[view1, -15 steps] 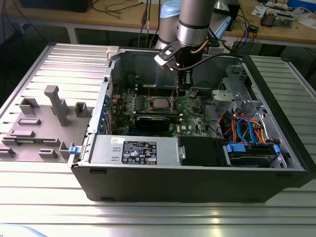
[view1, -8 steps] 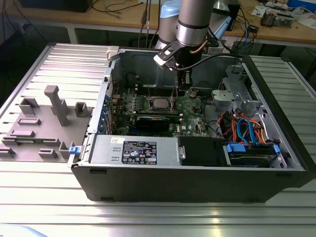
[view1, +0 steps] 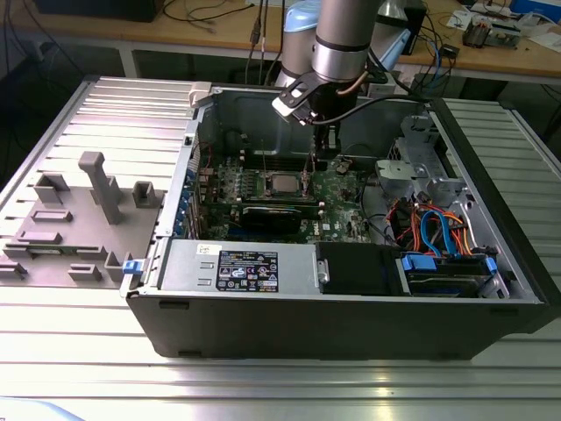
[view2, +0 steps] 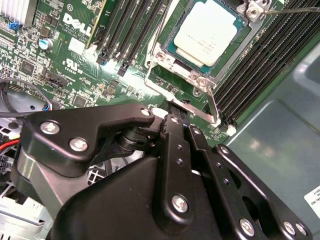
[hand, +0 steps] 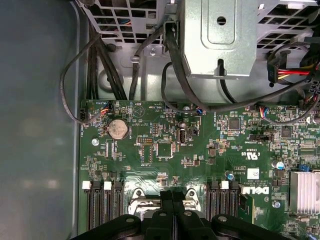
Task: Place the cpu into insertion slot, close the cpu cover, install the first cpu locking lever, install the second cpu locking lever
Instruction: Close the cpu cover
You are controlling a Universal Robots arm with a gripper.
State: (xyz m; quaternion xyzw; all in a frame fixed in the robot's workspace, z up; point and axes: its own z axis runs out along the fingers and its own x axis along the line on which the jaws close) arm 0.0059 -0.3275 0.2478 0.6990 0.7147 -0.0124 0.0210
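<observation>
An open computer case point(view1: 351, 329) lies on its side on a ribbed metal surface point(view1: 53, 316). At the exterior view's left, grey plastic blocks point(view1: 96, 189) stand on the surface, outside the case.

Inside the case, the green motherboard point(view1: 232, 180) lies flat on the bottom. Near its middle, the cpu point(view1: 282, 184) sits in the insertion slot point(view1: 270, 178) with its silver top facing up. A long black graphics card point(view1: 276, 215) lies just in front of it.

Just to the exterior view's right of the cpu, the robot arm reaches down from above. Its tool point(view1: 317, 162) hangs close over the board at the edge of the slot.

In the second wrist view, the cpu point(view2: 207, 30) lies seated in the socket. The cpu cover point(view2: 231, 54) stands open as a silver frame at the socket's edge. The black tool point(view2: 179, 120) has its fingers drawn narrow, nearly together. Its tips are at the edge of the open cover. Whether they pinch it cannot be told. Black memory slots point(view2: 270, 50) run beside the socket.

In the first wrist view, the tool point(hand: 172, 192) shows both fingers pressed side by side over the board point(hand: 150, 165).

At the exterior view's far right, a metal drive cage point(view1: 421, 162) stands above blue and orange cables point(view1: 429, 232).
</observation>
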